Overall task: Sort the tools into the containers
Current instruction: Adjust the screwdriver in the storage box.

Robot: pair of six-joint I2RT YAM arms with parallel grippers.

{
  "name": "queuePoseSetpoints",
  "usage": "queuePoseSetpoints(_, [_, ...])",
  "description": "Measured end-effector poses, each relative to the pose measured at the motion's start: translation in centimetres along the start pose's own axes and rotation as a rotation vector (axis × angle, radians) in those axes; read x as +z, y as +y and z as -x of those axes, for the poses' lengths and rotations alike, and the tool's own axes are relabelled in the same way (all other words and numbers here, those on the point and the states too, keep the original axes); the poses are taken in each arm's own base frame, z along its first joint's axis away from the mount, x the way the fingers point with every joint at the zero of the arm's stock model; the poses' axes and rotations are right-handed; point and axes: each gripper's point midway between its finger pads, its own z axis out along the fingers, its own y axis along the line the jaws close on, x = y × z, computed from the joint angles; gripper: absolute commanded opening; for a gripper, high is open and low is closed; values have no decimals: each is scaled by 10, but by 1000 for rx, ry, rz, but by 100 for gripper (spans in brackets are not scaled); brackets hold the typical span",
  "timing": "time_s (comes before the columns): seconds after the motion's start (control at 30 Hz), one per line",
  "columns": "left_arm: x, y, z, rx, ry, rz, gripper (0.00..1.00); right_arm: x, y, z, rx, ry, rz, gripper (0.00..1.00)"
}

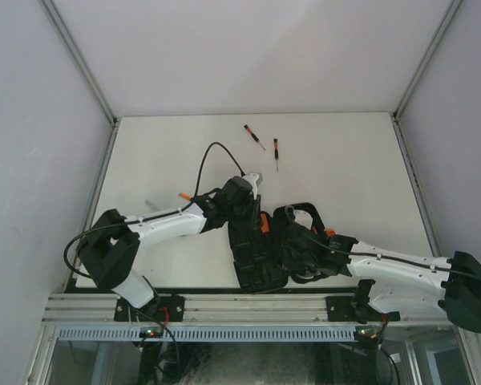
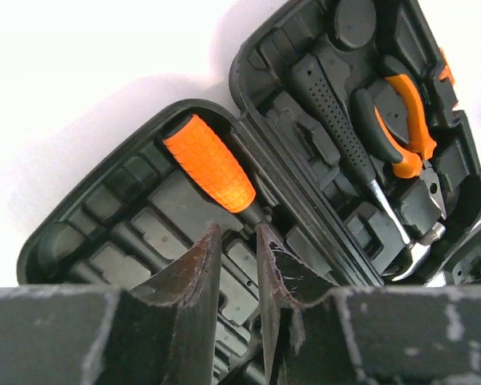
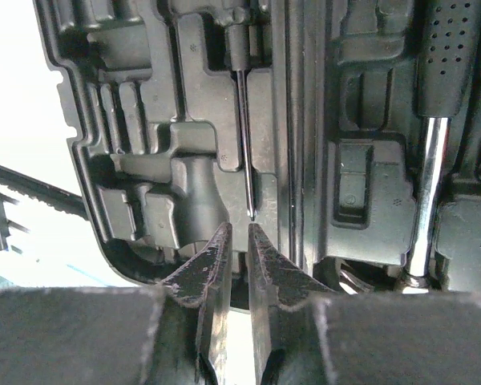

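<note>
Lying open at the near edge of the table (image 1: 345,160), the case (image 1: 255,261) holds pliers (image 2: 407,116), a hammer (image 2: 334,114) and an orange screwdriver (image 2: 208,163). One loose screwdriver (image 1: 255,137) and a second screwdriver (image 1: 276,153) lie far back, unsorted. The left claw (image 2: 236,233) and right claw (image 3: 239,228) stand nearly closed at the orange one; whether either grips it I cannot tell.
</note>
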Motion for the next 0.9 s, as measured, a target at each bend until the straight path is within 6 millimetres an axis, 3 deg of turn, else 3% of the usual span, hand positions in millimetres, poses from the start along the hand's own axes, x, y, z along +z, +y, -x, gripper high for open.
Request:
queuePoseSetpoints(0.4, [26, 1, -15, -1, 69, 20, 31, 3, 7, 7, 40, -17, 31, 13])
queuePoseSetpoints(0.9, [40, 8, -20, -24, 89, 55, 29, 19, 1, -3, 34, 42, -15, 8])
